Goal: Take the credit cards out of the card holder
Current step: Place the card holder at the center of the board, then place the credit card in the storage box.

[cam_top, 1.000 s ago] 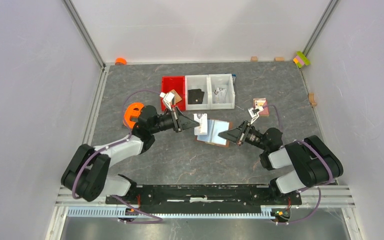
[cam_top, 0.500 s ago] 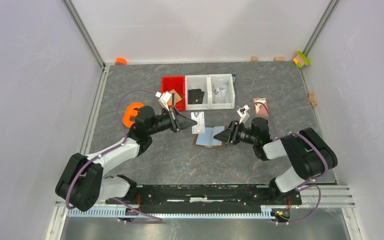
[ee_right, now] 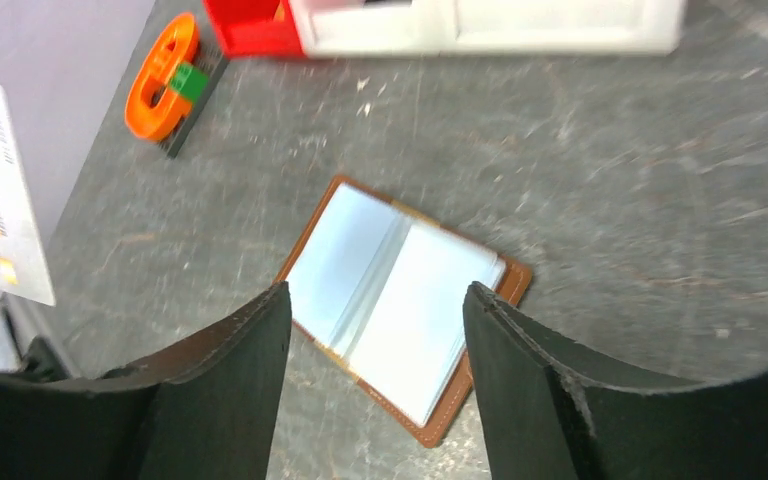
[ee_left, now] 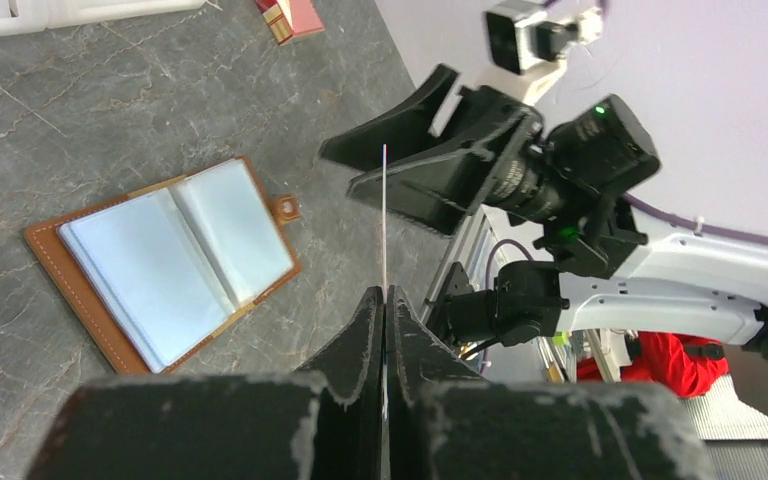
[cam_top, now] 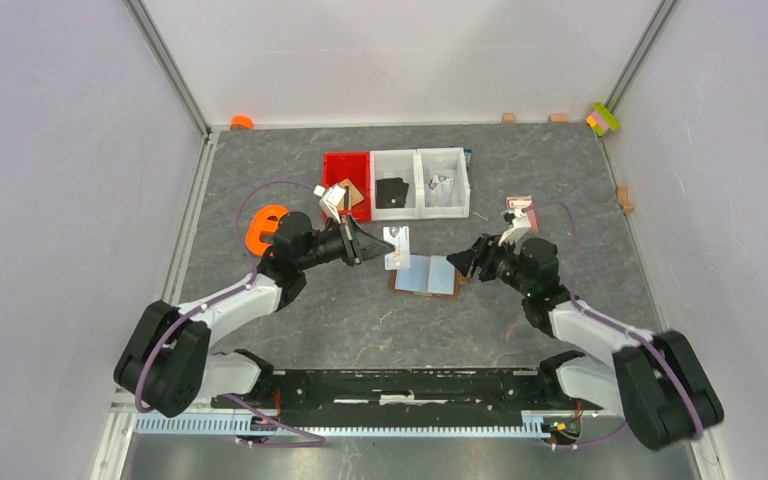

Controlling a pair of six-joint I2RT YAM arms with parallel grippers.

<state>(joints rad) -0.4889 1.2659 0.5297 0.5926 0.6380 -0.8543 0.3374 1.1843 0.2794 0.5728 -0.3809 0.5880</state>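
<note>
The brown card holder (cam_top: 425, 275) lies open on the table (cam_top: 360, 320). The left gripper (cam_top: 378, 247), clamped tight, holds 1 pale credit card (cam_top: 397, 247) just beside it. The right gripper (cam_top: 457, 264) hovers spread and empty. The card looks extracted; next, set it down apart.

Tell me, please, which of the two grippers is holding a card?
The left gripper: its jaws are shut on a card, while the right gripper stands open and empty.

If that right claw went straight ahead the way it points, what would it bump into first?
Most likely the open card holder, framed squarely by the open right gripper, though depth is unclear.
</note>
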